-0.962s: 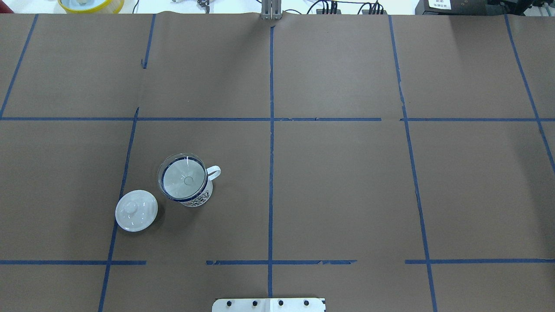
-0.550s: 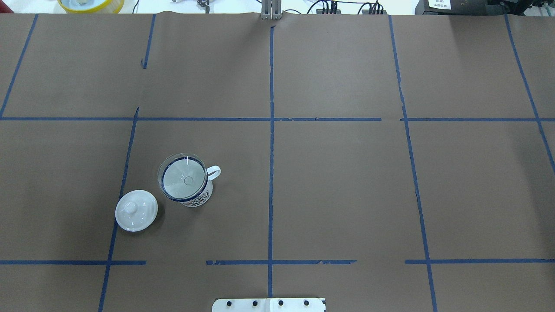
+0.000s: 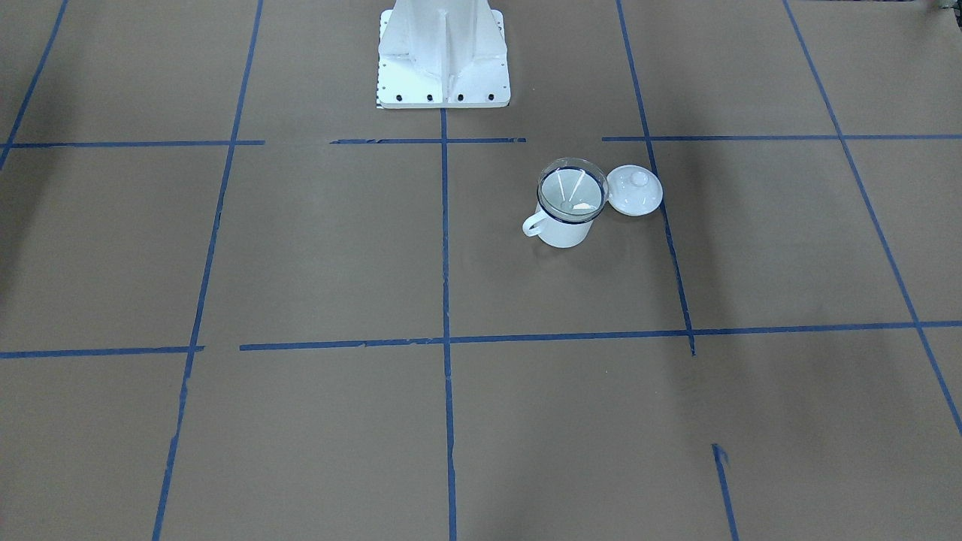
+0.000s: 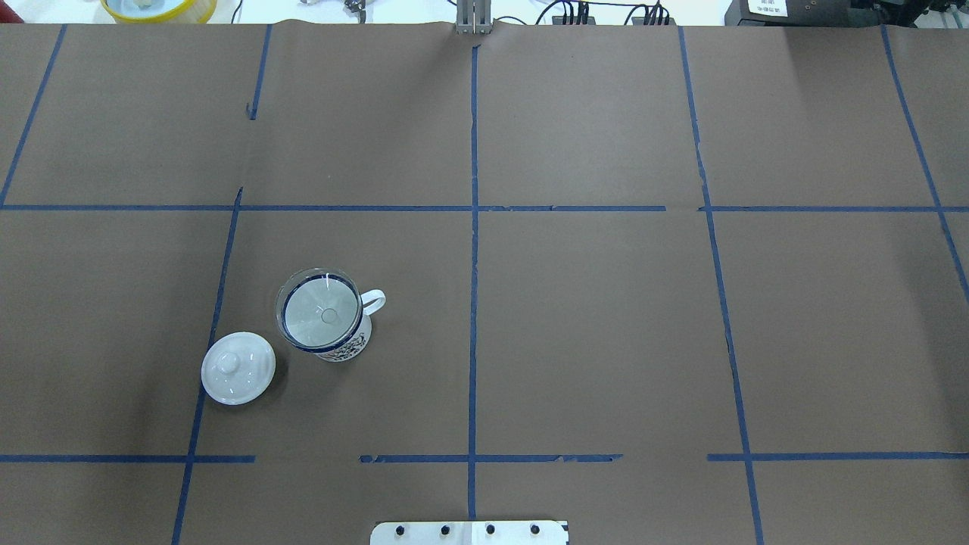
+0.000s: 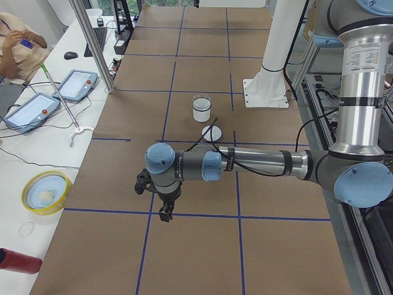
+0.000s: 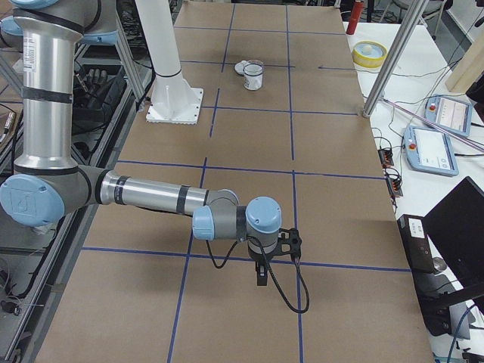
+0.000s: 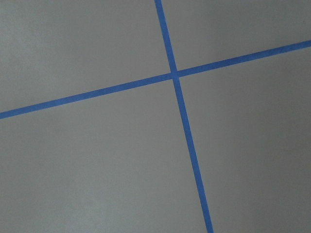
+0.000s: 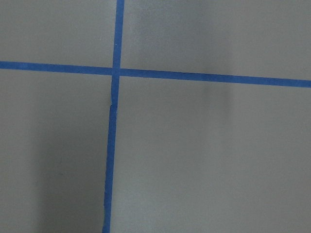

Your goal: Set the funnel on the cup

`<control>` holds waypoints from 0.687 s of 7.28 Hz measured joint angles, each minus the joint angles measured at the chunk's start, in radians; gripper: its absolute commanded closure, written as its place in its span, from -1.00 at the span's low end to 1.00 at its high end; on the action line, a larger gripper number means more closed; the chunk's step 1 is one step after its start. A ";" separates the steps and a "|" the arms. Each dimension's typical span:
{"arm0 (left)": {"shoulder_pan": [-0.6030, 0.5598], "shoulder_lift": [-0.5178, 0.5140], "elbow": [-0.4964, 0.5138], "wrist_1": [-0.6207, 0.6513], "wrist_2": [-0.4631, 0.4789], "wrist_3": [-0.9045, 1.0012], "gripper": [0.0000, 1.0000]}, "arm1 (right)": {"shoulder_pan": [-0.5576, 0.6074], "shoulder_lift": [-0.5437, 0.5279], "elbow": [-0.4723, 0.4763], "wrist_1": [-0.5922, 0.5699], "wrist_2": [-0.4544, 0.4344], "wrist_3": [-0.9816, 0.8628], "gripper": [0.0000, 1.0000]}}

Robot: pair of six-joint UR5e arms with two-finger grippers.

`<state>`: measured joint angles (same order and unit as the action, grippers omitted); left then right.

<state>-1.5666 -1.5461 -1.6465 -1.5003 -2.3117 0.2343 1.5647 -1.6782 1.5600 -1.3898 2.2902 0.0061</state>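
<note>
The clear funnel (image 4: 318,310) sits in the mouth of the white mug (image 4: 347,348), its spout pointing down inside. The mug has a dark blue rim and its handle (image 4: 373,301) points toward the table's middle. Both also show in the front view, funnel (image 3: 572,188) on mug (image 3: 564,233). My left gripper (image 5: 164,214) hangs over the table's left end, far from the mug (image 5: 201,112). My right gripper (image 6: 261,278) hangs over the right end, far from the mug (image 6: 253,78). Neither gripper holds anything that I can see, and I cannot tell whether they are open or shut.
A round white lid with a knob (image 4: 238,368) lies next to the mug on its left. The robot's base plate (image 4: 469,532) is at the near edge. A yellow bowl (image 5: 44,192), tablets and an operator are on a side table beyond the far edge.
</note>
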 measured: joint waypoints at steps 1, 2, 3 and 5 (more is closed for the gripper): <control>0.000 -0.001 0.001 -0.001 0.009 0.001 -1.00 | 0.000 0.000 0.000 0.000 0.000 0.000 -1.00; 0.001 -0.006 0.000 -0.002 0.016 0.000 -1.00 | 0.000 0.000 0.000 0.000 0.000 0.000 -1.00; 0.001 -0.009 -0.007 -0.003 0.020 -0.001 -1.00 | 0.000 0.000 0.000 0.000 0.000 0.000 -1.00; 0.002 -0.010 -0.010 -0.004 0.022 0.000 -1.00 | 0.000 0.000 0.000 0.000 0.000 0.000 -1.00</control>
<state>-1.5648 -1.5566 -1.6567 -1.5038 -2.2900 0.2341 1.5647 -1.6782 1.5601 -1.3898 2.2902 0.0061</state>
